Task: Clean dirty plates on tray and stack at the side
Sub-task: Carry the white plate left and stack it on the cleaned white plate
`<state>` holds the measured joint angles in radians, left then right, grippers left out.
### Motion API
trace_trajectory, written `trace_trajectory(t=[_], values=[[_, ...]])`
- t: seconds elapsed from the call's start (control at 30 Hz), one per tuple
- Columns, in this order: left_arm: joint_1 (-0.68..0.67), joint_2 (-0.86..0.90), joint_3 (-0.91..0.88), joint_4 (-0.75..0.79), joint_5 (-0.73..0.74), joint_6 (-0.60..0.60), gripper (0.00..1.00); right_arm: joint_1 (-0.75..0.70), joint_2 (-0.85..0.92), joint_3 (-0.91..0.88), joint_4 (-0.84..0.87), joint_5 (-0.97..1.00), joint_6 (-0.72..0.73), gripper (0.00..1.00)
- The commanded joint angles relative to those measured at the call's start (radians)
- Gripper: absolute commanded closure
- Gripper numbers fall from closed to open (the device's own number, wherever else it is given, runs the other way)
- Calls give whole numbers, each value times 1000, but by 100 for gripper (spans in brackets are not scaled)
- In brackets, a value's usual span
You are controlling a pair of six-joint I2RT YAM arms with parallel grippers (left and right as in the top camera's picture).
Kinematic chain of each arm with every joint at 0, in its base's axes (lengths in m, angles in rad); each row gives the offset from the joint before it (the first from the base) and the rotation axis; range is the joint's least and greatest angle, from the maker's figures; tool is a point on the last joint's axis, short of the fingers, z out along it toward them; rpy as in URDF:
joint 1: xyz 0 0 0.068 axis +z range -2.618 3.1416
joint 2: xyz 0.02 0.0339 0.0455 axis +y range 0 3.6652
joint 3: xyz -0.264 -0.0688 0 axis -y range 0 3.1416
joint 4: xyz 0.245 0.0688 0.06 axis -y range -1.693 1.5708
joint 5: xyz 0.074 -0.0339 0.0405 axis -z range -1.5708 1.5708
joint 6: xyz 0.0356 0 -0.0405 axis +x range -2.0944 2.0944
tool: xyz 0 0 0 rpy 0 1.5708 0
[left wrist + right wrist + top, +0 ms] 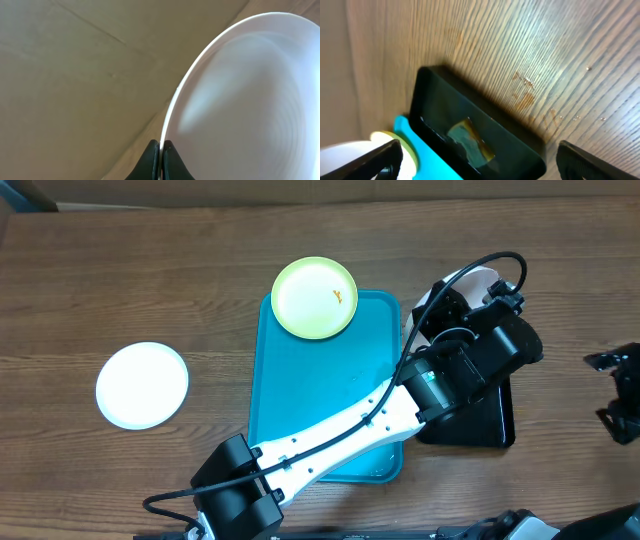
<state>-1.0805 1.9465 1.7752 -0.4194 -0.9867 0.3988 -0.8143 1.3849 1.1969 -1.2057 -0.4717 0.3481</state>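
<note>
Edgewise, left jaws pinch the white plate [240,110].

turquoise tray [300,380], yellow-green plate [314,298], two white plates [250,100]

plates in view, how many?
3. White plate on the table left of the tray; green plate at the tray's far end; held plate pinched at its rim by the left gripper, mostly hidden overhead.

We log the turquoise tray [310,380] mid-bench, close to the near edge. The yellow-green plate [314,298], with an orange smear, overhangs the tray's far rim. The first white plate [142,384] lies flat toward the bench's left edge. The second white plate [250,110] is aloft and tilted, its rim pinched in the left gripper [161,160].
</note>
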Motion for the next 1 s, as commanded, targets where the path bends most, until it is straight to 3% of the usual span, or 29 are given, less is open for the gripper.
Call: trace_trajectory(t=[0.0, 0.13, 0.27, 0.33, 0.4, 0.5, 0.57, 0.63, 0.67, 0.73, 0.77, 0.8, 0.83, 0.87, 0.9, 0.93, 0.97], values=[[-7, -4, 22, -2, 43, -21, 96, -23, -5, 7, 0, -46, 7, 0], [-7, -4, 22, 29, 36, 13, 96, -23, -5, 7, 0, -46, 7, 0], [-20, -5, 22, 209, -42, 182, 96, -23, -5, 7, 0, -46, 7, 0], [-31, -5, 22, 227, -46, 216, 96, -23, -5, 7, 0, -46, 7, 0], [-40, -5, 22, 140, -39, 126, 96, -23, -5, 7, 0, -46, 7, 0], [-28, -1, 21, -69, 148, -80, 96, -23, -5, 7, 0, -46, 7, 0], [-12, -1, 21, -80, 81, -129, 96, -23, -5, 7, 0, -46, 7, 0], [-10, -5, 24, -31, -34, -131, 96, -23, -5, 7, 0, -46, 7, 0], [-10, -8, 24, -19, -21, -139, 96, -23, -5, 7, 0, -46, 7, 0], [-13, -11, 24, -57, 156, -111, 96, -23, -5, 7, 0, -46, 7, 0], [-14, -11, 23, -59, 175, -78, 96, -23, -5, 7, 0, -46, 7, 0], [-13, -10, 23, -50, 134, -47, 96, -23, -5, 7, 0, -46, 7, 0], [-13, -10, 23, 2, -12, -64, 96, -23, -5, 7, 0, -46, 7, 0], [-11, -11, 23, 37, -91, -129, 96, -23, -5, 7, 0, -46, 7, 0], [-11, -12, 23, 23, -44, -153, 96, -23, -5, 7, 0, -46, 7, 0], [-20, -11, 23, -26, 73, -72, 96, -23, -5, 7, 0, -46, 7, 0], [-21, -6, 23, -32, 69, -26, 96, -23, -5, 7, 0, -46, 7, 0]])
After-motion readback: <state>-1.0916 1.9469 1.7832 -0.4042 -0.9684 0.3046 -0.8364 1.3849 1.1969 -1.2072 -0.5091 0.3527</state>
